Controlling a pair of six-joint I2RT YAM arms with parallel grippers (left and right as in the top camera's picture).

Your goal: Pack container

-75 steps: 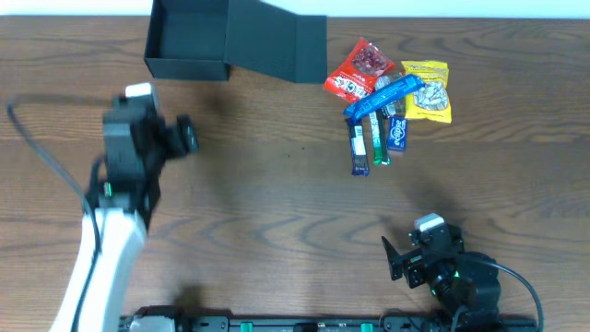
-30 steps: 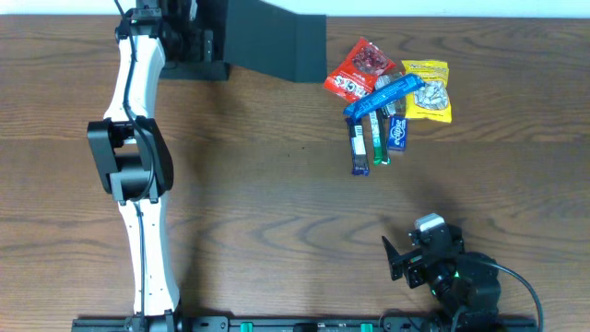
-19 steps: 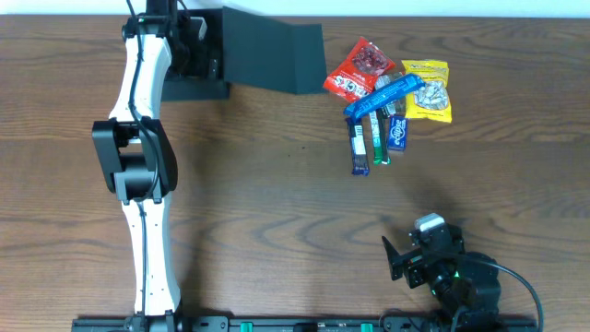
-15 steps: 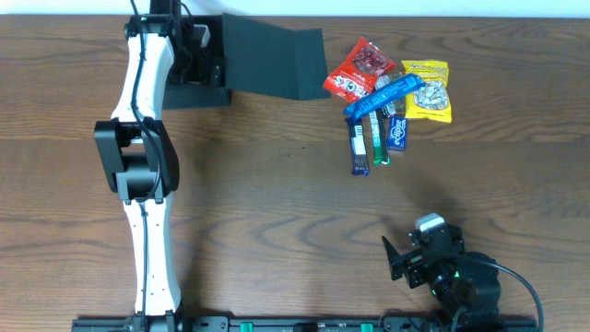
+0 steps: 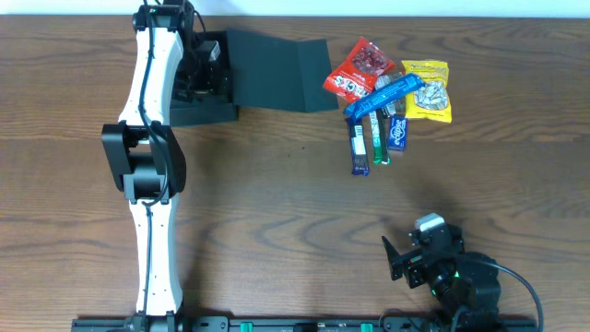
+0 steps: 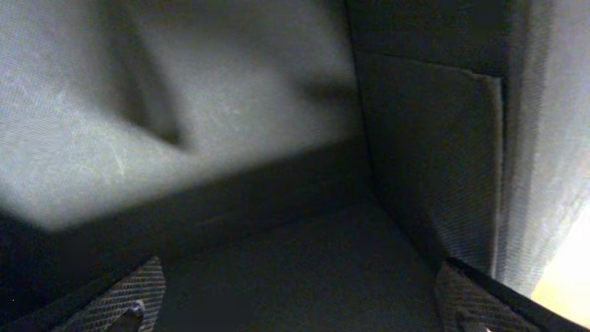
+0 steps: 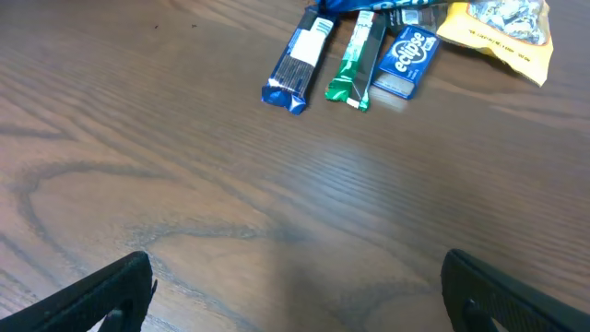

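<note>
Your right gripper (image 5: 395, 261) sits at the near edge, jaws wide, empty — snack packets (image 5: 392, 92) lie beyond. Far left, your left gripper (image 5: 210, 66) is spread open inside the container (image 5: 277, 60) — its flap lid open toward the packets.

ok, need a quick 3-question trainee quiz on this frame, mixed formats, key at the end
1. True or false: the left tool is down inside the container.
2. Pick one. The snack packets lie: A) in the container; B) on the table, to the right of the container in the overhead view; C) on the container's lid.
3. Short answer: what does the right tool hold?

Key: 1 true; 2 B; 3 nothing, it is open and rests apart from the packets.
</note>
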